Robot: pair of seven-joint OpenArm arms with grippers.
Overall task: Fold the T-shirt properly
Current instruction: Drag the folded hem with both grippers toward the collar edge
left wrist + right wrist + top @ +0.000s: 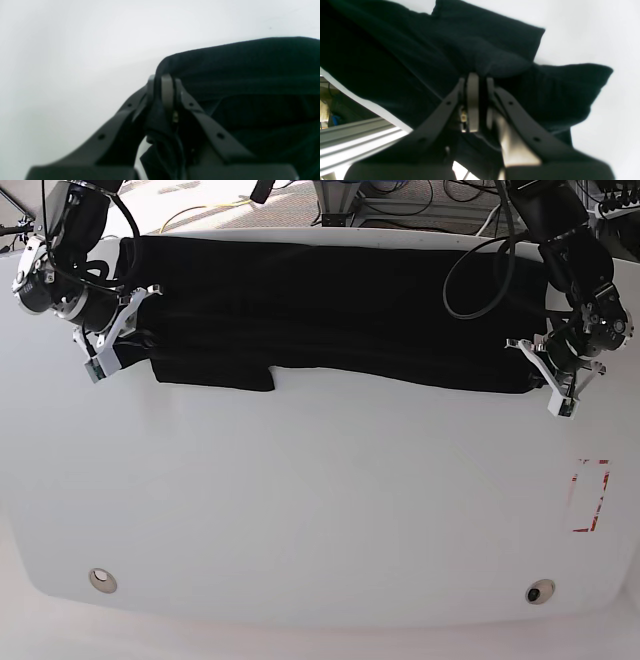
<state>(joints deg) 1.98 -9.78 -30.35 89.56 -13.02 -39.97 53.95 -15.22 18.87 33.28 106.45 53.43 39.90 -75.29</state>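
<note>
The black T-shirt (pixel 330 310) lies as a long band across the far part of the white table (pixel 320 500), plain black side up, no print showing. My left gripper (pixel 536 370) is at the band's right end in the base view. In the left wrist view it (pixel 163 82) is shut on a black cloth edge (pixel 237 75). At the band's other end my right gripper (pixel 135 332) pinches a bunched part. The right wrist view shows it (pixel 477 80) shut on thick folds of the T-shirt (pixel 420 50).
A red-outlined rectangle (pixel 590 495) marks the table near its right edge. Two round fittings (pixel 102 580) (pixel 540 592) sit by the front edge. Cables (pixel 400 200) lie behind the table. An aluminium rail (pixel 357 137) shows below the table edge in the right wrist view.
</note>
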